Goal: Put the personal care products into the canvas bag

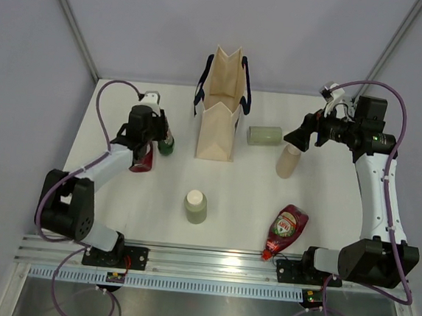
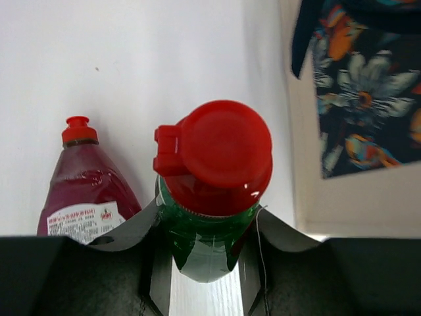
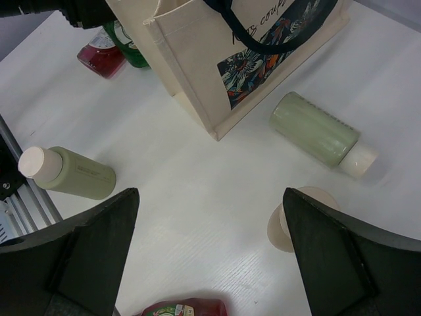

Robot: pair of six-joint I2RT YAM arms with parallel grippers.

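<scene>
Right gripper [image 3: 209, 194] spread wide, dark fingers framing the white table [image 3: 164, 131]. Canvas bag [image 3: 191, 59] up top, floral side showing. A sage bottle [image 3: 316, 130] lies just beside it, a second sage bottle [image 3: 72, 172] lies well left. The beige bottle [image 3: 289, 227] peeks out by the right finger. A dark-red bottle [image 3: 99, 56] and the dark-green bottle [image 3: 135, 52] sit top-left, and another red bottle [image 3: 187, 308] is at the bottom edge.

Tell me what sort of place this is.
Probably a robotics lab test cell: a white table boxed in by plain grey panels, a slotted aluminium rail carrying two arm bases, and a cream canvas tote bag staged centrally.
</scene>
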